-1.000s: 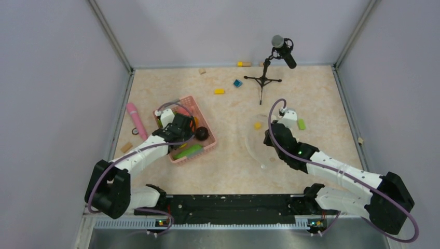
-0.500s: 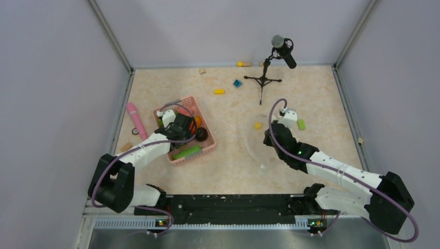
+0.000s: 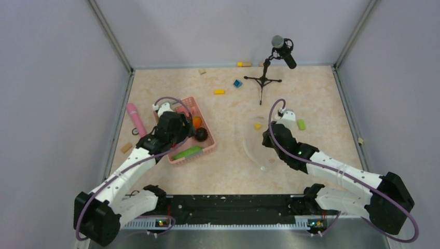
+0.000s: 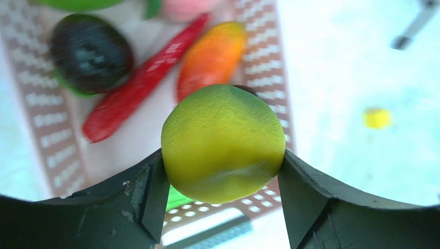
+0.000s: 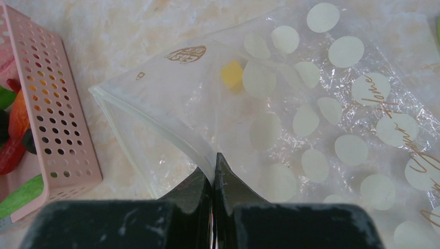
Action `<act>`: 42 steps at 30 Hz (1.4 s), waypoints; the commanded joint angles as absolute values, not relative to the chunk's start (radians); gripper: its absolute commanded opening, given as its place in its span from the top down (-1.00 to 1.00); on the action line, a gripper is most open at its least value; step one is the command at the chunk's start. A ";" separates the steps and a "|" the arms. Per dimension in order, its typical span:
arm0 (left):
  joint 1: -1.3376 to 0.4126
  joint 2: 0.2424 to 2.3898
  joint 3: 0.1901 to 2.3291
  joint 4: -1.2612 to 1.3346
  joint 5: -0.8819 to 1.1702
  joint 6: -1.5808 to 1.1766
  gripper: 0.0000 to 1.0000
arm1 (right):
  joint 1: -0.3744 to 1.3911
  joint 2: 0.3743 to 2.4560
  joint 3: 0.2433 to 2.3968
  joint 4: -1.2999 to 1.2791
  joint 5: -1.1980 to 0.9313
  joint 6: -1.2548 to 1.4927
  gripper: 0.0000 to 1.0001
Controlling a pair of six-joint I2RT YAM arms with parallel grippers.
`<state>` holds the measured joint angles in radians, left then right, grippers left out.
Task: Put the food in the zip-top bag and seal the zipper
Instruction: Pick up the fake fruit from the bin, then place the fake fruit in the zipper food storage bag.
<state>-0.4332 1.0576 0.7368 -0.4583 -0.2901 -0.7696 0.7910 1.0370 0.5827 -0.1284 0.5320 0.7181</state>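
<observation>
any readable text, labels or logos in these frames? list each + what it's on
"Home": gold cursive script on the clear bag, right wrist view; best reading, not certain.
Second gold script at the bag's right edge: cut off, unreadable.
Round gold stamp near the bag's mouth: too small to read.
Top and left wrist views: no text to be seen.

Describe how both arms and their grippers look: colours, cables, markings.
The left arm and right arm both have white link shells, black joints and bulky black shoulder housings. A purple cable loops along each. A small green light glows on the right arm. The left gripper and right gripper have dark, matt fingers.
</observation>
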 commanded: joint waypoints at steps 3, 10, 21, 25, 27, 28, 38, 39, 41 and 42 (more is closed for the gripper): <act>-0.441 0.874 0.628 -0.069 0.330 -0.604 0.70 | 0.790 1.019 0.597 -0.122 0.459 0.726 1.00; -0.591 0.910 0.597 0.134 0.566 -0.530 0.70 | 0.791 1.006 0.587 -0.055 0.346 0.741 1.00; -0.834 1.271 0.833 0.064 0.372 -0.450 0.86 | 0.791 0.946 0.558 -0.012 0.229 0.747 1.00; -0.837 1.371 0.883 0.064 0.358 -0.492 0.82 | 0.790 0.890 0.525 0.043 0.174 0.744 1.00; -0.839 1.406 0.908 0.052 0.354 -0.501 0.73 | 0.790 0.862 0.510 0.063 0.160 0.751 1.00; -0.840 1.420 0.916 0.048 0.351 -0.505 0.66 | 0.791 0.847 0.503 0.070 0.157 0.756 1.00; -0.859 1.419 0.928 0.044 0.309 -0.531 -0.95 | 0.791 0.765 0.486 0.031 0.226 0.824 1.00; -0.863 1.414 0.927 0.044 0.310 -0.532 -0.97 | 0.790 0.766 0.485 0.030 0.231 0.827 1.00; -0.870 1.404 0.927 0.042 0.313 -0.528 -0.97 | 0.790 0.770 0.486 0.028 0.241 0.839 1.00; -0.872 1.397 0.925 0.041 0.317 -0.526 -0.97 | 0.791 0.771 0.487 0.025 0.246 0.845 1.00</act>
<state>-0.8577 1.4372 0.8886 0.0151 0.3229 -0.5266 0.7879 0.7792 0.4778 -0.0071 0.2195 0.8089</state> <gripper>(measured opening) 0.983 0.003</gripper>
